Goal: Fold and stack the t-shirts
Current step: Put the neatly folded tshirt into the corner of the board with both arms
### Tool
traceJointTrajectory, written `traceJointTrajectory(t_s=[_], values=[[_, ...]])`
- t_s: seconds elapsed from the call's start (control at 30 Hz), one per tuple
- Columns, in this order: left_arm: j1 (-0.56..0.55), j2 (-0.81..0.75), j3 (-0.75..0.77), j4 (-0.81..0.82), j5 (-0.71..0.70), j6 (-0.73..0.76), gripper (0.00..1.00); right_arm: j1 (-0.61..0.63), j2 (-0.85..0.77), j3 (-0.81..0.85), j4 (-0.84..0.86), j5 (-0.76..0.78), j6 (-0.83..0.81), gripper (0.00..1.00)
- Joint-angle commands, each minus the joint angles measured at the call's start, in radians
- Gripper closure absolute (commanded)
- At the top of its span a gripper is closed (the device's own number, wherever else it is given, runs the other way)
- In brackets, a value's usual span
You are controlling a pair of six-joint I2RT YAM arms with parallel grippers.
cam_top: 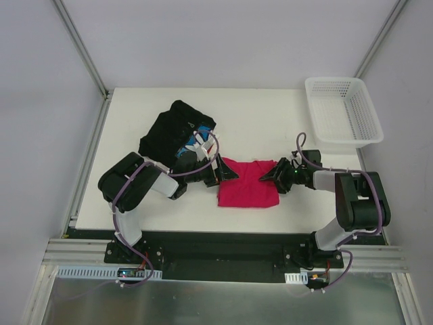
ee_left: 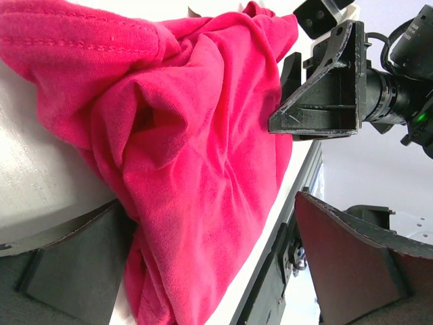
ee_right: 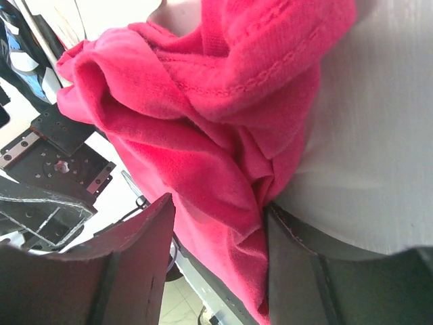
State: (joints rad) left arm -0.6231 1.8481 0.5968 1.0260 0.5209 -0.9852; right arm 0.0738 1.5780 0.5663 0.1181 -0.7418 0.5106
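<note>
Gaping over the tee (cam_top: pixel 247 186), the left tool (cam_top: pixel 233 174) grips nothing; the right tool (cam_top: pixel 266 176) stands half open around its bunched edge. A lone pull could drag the tee, lying between them, askew.

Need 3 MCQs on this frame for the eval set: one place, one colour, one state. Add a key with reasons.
1. Where is the white basket?
A) far right corner of the table
B) near left corner
C) centre

2. What colour is the t-shirt lying mid-table?
A) black
B) crimson-pink
C) white

3. How do the left gripper fingers stand?
A) shut on nothing
B) spread, with pink cloth between them
C) out of view

Key:
1 A, the top view shows it at the far right.
2 B, all three views show pink cloth.
3 B, the left wrist view shows both fingers apart around the cloth.
</note>
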Motion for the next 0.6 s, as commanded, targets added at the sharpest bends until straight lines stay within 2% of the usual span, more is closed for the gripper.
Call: traceJointTrajectory(t_s=[0.0, 0.03, 0.17, 0.57], values=[[-0.013, 0.014, 0.024, -0.049, 0.033, 0.023, 0.03, 0.014, 0.034, 0.026, 0.028, 0.019, 0.011, 0.47], [-0.013, 0.02, 0.04, -0.058, 0.039, 0.026, 0.05, 0.017, 0.039, 0.026, 0.032, 0.021, 0.012, 0.47], [-0.013, 0.042, 0.066, -0.076, 0.057, 0.031, 0.27, 0.017, 0.047, 0.027, 0.04, 0.016, 0.014, 0.47], [-0.013, 0.092, 0.093, -0.07, 0.079, 0.017, 0.56, 0.017, 0.048, 0.027, 0.045, 0.015, 0.009, 0.47]])
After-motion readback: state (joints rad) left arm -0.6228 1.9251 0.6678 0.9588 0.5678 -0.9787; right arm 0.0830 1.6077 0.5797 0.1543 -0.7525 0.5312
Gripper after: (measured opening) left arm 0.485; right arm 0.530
